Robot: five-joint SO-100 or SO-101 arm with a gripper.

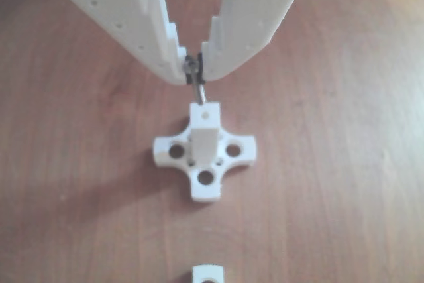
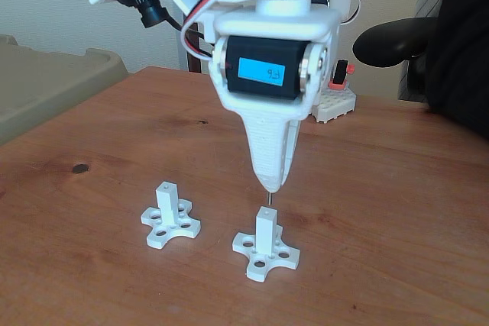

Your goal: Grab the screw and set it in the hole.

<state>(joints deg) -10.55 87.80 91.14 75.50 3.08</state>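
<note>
I see my gripper (image 1: 195, 69) closed on the screw (image 1: 197, 89), pinching it at the head end, so the thin shank hangs down below the fingertips. In the fixed view the gripper (image 2: 269, 185) stands straight above the post (image 2: 265, 230) that is nearer to the front edge of the surface (image 2: 397, 211), and the screw (image 2: 269, 198) shows as a short thin line between the tips and the top of the post. I cannot tell if its point already touches the post or is just above it.

The hole (image 1: 206, 114) is the small round one in the end face of this post. In the other view the lower end of the screw comes down just at the far rim of that face, so I judge it is close to the hole but not yet inside.

The screw is metal, so I expect it is stiff and very light, but also smooth and thin. With a hold so near the head it can swing or tilt easily if the tip catches the rim. The cross-shaped base (image 2: 263, 253) looks like light plastic and could slide under a side push. A second post (image 2: 166, 198) stands to the left in the fixed view, well apart.
</note>
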